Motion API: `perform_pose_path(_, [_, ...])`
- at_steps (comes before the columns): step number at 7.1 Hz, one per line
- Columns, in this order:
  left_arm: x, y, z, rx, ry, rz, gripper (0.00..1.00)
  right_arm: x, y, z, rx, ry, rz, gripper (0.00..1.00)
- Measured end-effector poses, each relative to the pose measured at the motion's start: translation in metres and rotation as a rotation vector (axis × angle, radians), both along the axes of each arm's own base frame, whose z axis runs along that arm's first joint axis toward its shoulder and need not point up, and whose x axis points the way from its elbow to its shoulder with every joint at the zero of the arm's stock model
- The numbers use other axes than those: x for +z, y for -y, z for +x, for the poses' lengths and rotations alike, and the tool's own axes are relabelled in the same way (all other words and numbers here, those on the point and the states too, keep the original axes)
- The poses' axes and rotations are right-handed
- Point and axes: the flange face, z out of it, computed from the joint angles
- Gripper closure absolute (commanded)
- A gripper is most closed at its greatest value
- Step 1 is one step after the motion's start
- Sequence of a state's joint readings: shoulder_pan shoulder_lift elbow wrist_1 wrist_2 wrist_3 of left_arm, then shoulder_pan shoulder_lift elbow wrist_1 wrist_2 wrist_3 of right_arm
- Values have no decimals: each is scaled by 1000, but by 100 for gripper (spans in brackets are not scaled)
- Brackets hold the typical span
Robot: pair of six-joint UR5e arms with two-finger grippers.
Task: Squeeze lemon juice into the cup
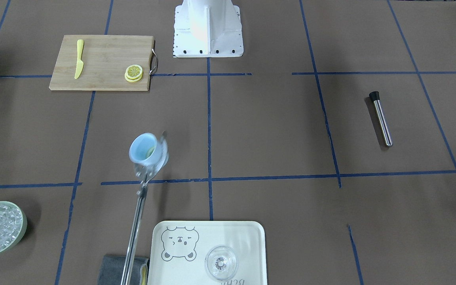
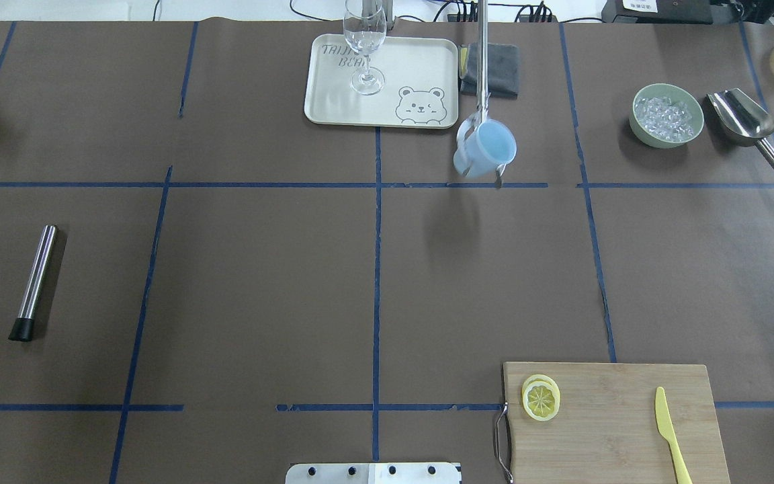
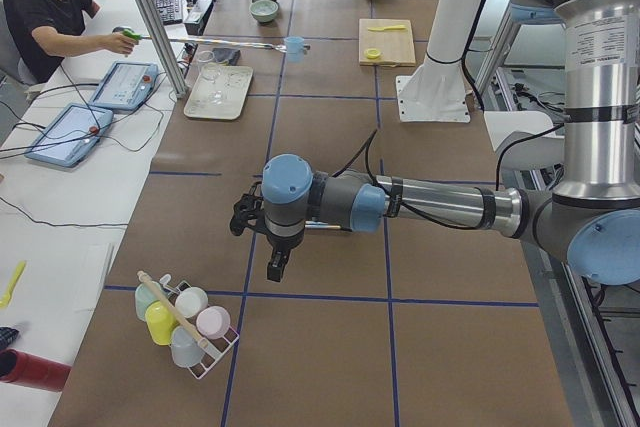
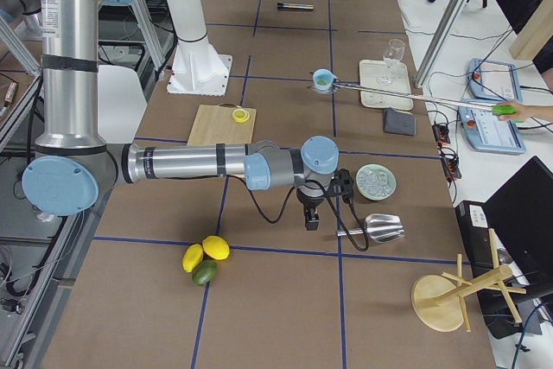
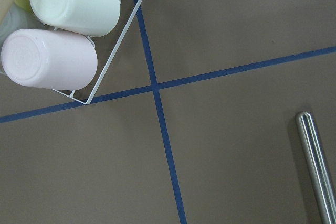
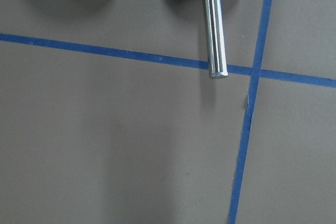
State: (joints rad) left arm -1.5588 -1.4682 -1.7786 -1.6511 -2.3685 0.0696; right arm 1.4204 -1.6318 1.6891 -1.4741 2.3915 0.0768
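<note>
- My left claw point(image 3: 274, 269) hangs well above the table, pointing down by the rack point(image 3: 185, 332); my right claw point(image 4: 311, 218) does likewise by the scoop point(image 4: 380, 228). How wide either is open, I can't tell.
- Light blue cup point(image 1: 147, 150) sits tilted in tongs point(image 1: 135, 221) above the table; lemon slices point(image 1: 133, 73) are stacked on the board point(image 1: 101, 59).

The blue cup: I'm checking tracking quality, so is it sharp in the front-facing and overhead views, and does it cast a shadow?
Exterior front-facing view: the cup looks softly smeared, its right edge ghosted, and the tongs holding it are blurred too. Overhead exterior view: the cup is crisper, with a faint, diffuse shadow on the brown paper, lying apart from it toward the robot.
</note>
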Motion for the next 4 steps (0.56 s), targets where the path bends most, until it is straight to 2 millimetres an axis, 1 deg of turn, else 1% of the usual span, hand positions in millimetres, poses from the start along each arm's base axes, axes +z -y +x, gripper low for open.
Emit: perform_pose_path(4, [0,1,0,0,0,0,0,2,1,0,-7,0,3,0])
